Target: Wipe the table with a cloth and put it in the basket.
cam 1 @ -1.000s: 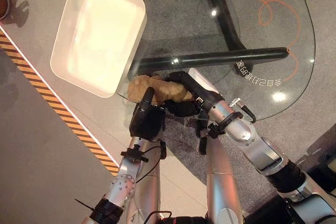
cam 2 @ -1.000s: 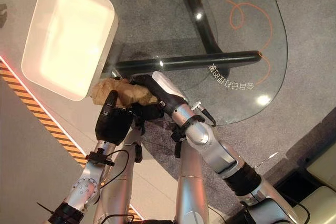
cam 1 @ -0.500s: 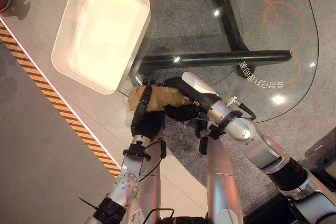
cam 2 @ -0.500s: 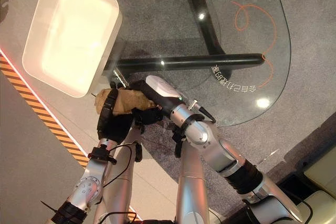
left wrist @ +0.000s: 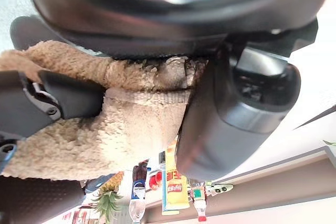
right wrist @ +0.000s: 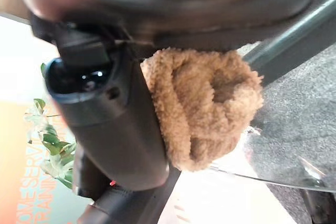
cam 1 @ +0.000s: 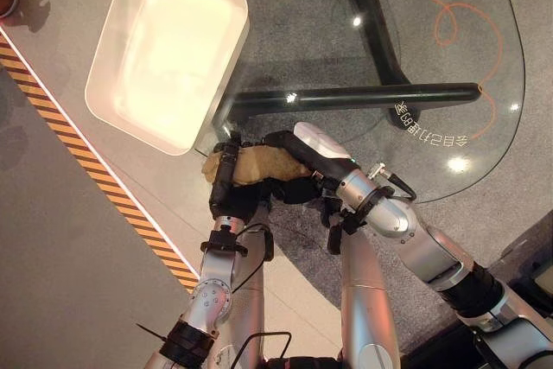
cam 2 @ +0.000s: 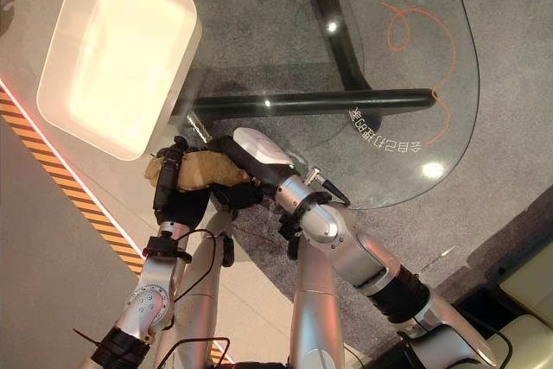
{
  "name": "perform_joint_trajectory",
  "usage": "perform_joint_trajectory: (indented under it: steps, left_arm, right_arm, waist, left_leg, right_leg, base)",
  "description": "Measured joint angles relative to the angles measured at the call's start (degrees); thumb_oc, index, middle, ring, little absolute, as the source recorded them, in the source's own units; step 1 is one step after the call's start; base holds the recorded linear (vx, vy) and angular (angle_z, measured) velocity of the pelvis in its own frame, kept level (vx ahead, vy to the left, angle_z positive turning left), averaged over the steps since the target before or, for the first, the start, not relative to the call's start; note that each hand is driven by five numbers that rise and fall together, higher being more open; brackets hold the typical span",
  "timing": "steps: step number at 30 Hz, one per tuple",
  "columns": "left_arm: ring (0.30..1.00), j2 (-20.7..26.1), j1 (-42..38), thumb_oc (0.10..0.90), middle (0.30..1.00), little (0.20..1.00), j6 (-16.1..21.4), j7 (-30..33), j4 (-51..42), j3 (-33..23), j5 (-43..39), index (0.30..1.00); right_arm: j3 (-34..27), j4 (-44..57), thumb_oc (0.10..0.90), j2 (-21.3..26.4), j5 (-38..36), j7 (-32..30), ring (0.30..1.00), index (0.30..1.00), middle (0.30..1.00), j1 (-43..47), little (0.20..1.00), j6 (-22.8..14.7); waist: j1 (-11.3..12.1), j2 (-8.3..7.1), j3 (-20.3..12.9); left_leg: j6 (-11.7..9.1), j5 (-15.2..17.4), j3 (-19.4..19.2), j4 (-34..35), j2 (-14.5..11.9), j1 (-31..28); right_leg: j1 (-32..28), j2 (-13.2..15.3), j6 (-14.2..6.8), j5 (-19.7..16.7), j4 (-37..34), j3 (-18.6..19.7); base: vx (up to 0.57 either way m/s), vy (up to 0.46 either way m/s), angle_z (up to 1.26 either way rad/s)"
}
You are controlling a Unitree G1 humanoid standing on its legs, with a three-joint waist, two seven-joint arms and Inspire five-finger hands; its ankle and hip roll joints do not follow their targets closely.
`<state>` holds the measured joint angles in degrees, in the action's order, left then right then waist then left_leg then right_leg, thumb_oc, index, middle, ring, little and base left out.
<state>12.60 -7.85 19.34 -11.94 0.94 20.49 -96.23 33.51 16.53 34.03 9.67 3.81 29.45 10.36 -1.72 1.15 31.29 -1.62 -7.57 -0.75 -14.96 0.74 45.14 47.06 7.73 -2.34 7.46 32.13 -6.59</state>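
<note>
Fingers (left wrist: 68, 100) of the left hand (cam 1: 229, 196) are seen curled over the tan cloth (cam 1: 252, 164), and in the left wrist view the fleecy fabric is pressed between them and the thumb. The right hand (cam 1: 294, 162) is wrapped round the same cloth from the other side; in its own wrist view the bundle is bunched against the thumb and palm, so a grip by both hands at once is indicated. The cloth is held bunched, not spread flat, at the near edge of the glass worktop (cam 1: 484, 58), just beside the corner of the white basket (cam 1: 104, 84).

The basket is seen with nothing in it, standing at the worktop's left end, with the cloth close to its near rim but outside it. Whether the wiping has been completed cannot be told from the glass itself; no smear or wet trace can be made out. Since the cloth is gathered into a lump and carried near the basket, the wiping part is judged to be over or nearly so, and the handling to be at the stage of a transfer between hands or a lift toward the basket. What is left, by this reading, is for the cloth to be raised over the rim, released inside, and both hands drawn clear.
</note>
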Motion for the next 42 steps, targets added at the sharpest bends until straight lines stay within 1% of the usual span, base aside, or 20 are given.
perform_joint_trajectory:
  steps: [5,11,23,25,27,32,35,42]
  left_arm:
    - [0.3,0.31,-1.27,0.1,0.3,0.2,-0.01,0.0,0.0,-0.71,0.38,0.3]
    - [0.3,0.16,-1.65,0.1,0.3,0.2,0.1,-0.01,0.0,-1.33,0.35,0.3]
    - [0.3,-0.82,-1.79,0.1,0.3,0.2,0.01,-0.02,-1.03,-1.64,0.36,0.3]
    - [0.3,-0.86,-1.72,0.1,0.3,0.2,0.0,-0.03,-2.2,-1.85,0.33,0.3]
    - [0.3,-1.08,-1.42,0.1,0.3,0.2,0.09,-0.11,-3.8,-3.11,0.33,0.3]
    - [0.3,-1.04,-1.17,0.1,0.3,0.2,1.38,-1.05,-4.87,-5.55,0.31,0.3]
    - [0.3,-0.98,-0.71,0.1,0.3,0.2,2.1,-1.06,-4.86,-5.65,0.3,0.3]
    - [0.3,-1.52,-0.48,0.1,0.3,0.2,1.98,-1.15,-4.89,-5.58,0.3,0.3]
  right_arm:
    - [0.19,0.0,0.8,-0.58,-1.34,-3.82,0.9,0.9,0.9,-1.83,0.9,-1.65]
    - [-0.84,0.0,0.8,-2.5,-3.22,-6.14,0.9,0.9,0.9,-4.99,0.9,-2.82]
    - [-1.86,0.0,0.8,-3.74,-7.26,-10.02,0.9,0.9,0.9,-7.27,0.9,-4.07]
    - [-3.54,-0.01,0.8,-4.93,-8.81,-11.93,0.9,0.9,0.9,-8.43,0.9,-4.68]
    - [-7.46,-0.26,0.8,-5.36,-10.42,-15.36,0.9,0.9,0.9,-9.95,0.9,-4.65]
    - [-13.17,-0.35,0.8,-5.55,-12.45,-19.6,0.9,0.9,0.9,-12.21,0.9,-5.04]
    - [-14.4,-0.35,0.8,-5.74,-12.67,-20.5,0.9,0.9,0.9,-13.64,0.9,-5.9]
    - [-14.37,-0.37,0.8,-6.97,-15.43,-20.55,0.9,0.9,0.9,-14.92,0.9,-7.78]
  waist:
    - [-0.19,-0.01,0.0]
    - [-0.4,-0.12,0.02]
    - [-1.42,-0.7,0.09]
    - [-1.49,-0.7,0.1]
    - [-1.43,-0.72,0.1]
    - [-1.57,-0.75,0.08]
    - [-1.6,-0.75,0.08]
    - [-1.68,-0.85,0.06]
  left_leg:
    - [0.01,0.0,-0.01,-0.01,0.01,0.01]
    - [0.01,0.0,-0.01,-0.03,0.02,0.01]
    - [0.06,0.05,-0.02,-0.08,0.01,0.09]
    - [0.08,0.06,-0.04,-0.08,0.01,0.09]
    - [0.09,0.07,-0.05,-0.09,0.01,0.11]
    - [0.16,0.12,-0.15,-0.12,0.0,0.11]
    - [0.23,0.19,-0.29,-0.13,0.0,0.11]
    - [0.28,0.53,-0.47,-0.17,0.0,0.07]
  right_leg:
    - [0.0,0.0,0.0,0.0,-0.01,0.01]
    - [0.0,0.0,0.0,0.0,-0.01,0.02]
    - [0.0,-0.01,0.0,-0.01,-0.1,0.02]
    - [0.0,-0.01,0.0,-0.01,-0.15,0.03]
    - [0.0,-0.01,-0.01,-0.02,-0.17,0.05]
    - [0.02,-0.02,-0.02,-0.02,-0.24,0.13]
    - [0.02,-0.03,-0.04,-0.02,-0.34,0.26]
    - [0.04,-0.03,-0.27,0.15,-0.43,0.47]
  base:
    - [0.0,0.0,0.0]
    - [0.0,0.0,0.0]
    - [0.0,0.0,0.0]
    - [0.0,0.0,0.0]
    - [0.0,0.0,0.0]
    - [0.0,0.0,0.0]
    - [0.0,0.0,0.0]
    - [0.02,0.006,-0.01]
